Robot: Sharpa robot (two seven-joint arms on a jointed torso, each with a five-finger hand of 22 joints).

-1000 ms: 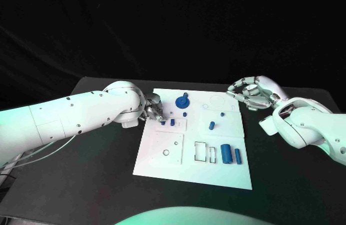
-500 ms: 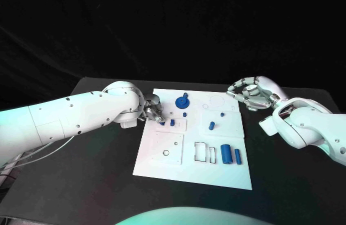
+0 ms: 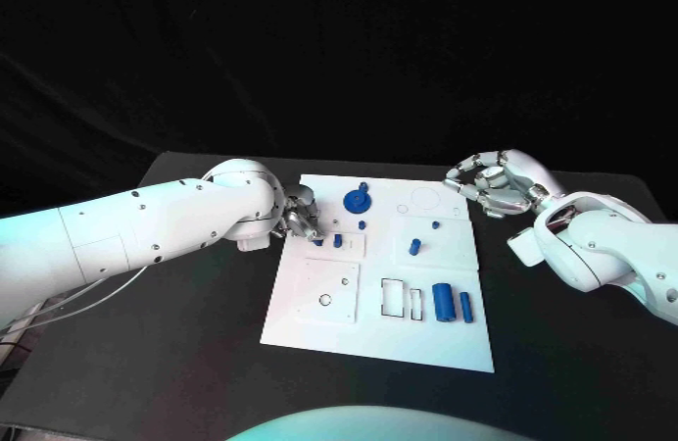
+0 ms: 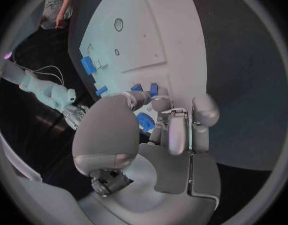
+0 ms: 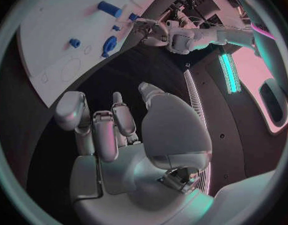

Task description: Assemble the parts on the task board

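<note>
Nearest the robot, on the white rectangular task board (image 3: 339, 323), 2 blue cylindrical parts (image 3: 442, 301) lie beside empty rectangular slots, probably awaiting seating. Farther up, at the board's left edge, the silver left hand (image 3: 298, 216) curls its fingers over a small blue part (image 4: 144, 121) by 2 short blue pegs (image 3: 339, 239), apparently to work it, though whether it grips it I cannot tell. Farthest, beyond a round blue knob-shaped part (image 3: 358, 200), the silver right hand (image 3: 490, 184) hovers off the board's far right corner, fingers curled on nothing, seemingly waiting
</note>
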